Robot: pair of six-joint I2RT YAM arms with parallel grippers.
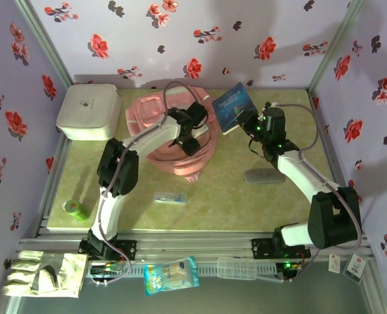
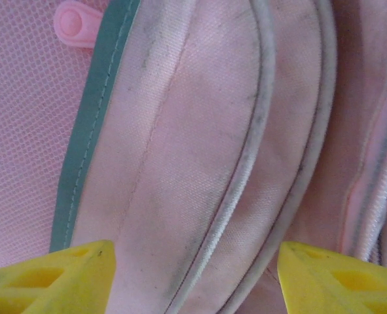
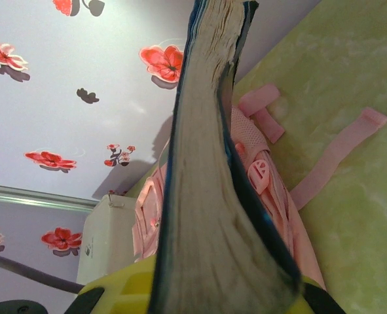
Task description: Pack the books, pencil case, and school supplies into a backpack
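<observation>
Large pink fabric backpack (image 1: 144, 116) lies upper centre of top view. Left gripper (image 1: 192, 133) above its piped seam, fingers apart, nothing clamped; likely there to hold opening. Right gripper (image 1: 252, 125) clamps thin bright blue book (image 1: 234, 108) just right of backpack, raised, likely for sliding in.

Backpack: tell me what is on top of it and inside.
The left gripper hangs over the backpack, fingers apart. Fabric and the arm cover the inside; contents cannot be seen.
</observation>
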